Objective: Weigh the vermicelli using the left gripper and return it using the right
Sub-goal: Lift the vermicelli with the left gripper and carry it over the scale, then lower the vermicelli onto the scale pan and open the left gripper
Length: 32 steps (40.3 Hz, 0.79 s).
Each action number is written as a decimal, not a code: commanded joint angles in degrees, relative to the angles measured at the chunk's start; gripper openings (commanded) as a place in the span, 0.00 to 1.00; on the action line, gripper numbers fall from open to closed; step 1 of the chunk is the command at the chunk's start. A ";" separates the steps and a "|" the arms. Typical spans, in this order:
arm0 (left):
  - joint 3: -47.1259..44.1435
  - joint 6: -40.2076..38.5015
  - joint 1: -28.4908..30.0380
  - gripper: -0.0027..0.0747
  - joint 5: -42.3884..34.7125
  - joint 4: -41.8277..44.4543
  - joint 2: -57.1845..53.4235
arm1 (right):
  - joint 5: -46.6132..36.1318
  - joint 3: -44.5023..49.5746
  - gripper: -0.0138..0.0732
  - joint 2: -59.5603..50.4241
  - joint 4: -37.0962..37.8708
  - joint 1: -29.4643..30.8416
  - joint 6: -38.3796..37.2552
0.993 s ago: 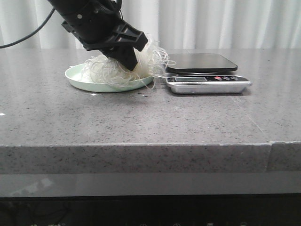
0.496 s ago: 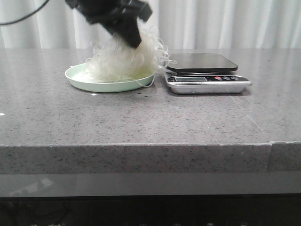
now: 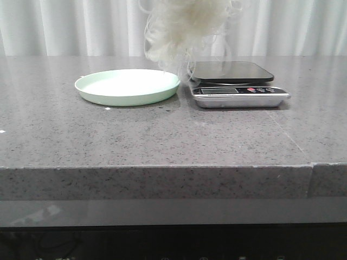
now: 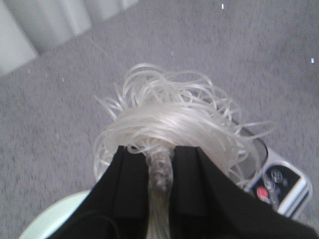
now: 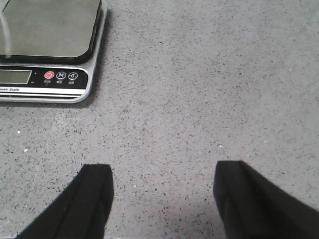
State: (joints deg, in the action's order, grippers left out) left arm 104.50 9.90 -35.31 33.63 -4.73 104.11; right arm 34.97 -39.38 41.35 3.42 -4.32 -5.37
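Observation:
The vermicelli (image 3: 184, 30) hangs in the air as a white tangle, above the gap between the pale green plate (image 3: 127, 86) and the scale (image 3: 233, 81). Its top runs out of the front view, so the left gripper is not seen there. In the left wrist view the left gripper (image 4: 159, 154) is shut on the vermicelli (image 4: 169, 119), with strands squeezed between the two black fingers. The scale (image 4: 279, 184) and the plate's rim (image 4: 47, 219) show below it. The right gripper (image 5: 162, 174) is open and empty above bare table, near the scale (image 5: 50, 45).
The grey speckled table (image 3: 173, 135) runs to a front edge low in the front view. White curtains (image 3: 303, 27) hang behind. The plate is empty. The scale has a dark platform and silver base with buttons (image 5: 60, 75).
The left gripper has lifted the vermicelli off the plate, up and to the right toward the scale, and has left the top of the front view. The plate is now empty.

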 commanded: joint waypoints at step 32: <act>11.34 -0.08 -4.05 0.63 -9.61 -1.65 12.19 | -3.29 -2.01 0.79 0.28 0.54 0.19 0.26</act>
State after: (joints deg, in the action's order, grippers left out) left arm 113.67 9.90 -39.20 28.07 -5.74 119.72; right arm 34.97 -39.38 41.35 3.42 -4.32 -5.37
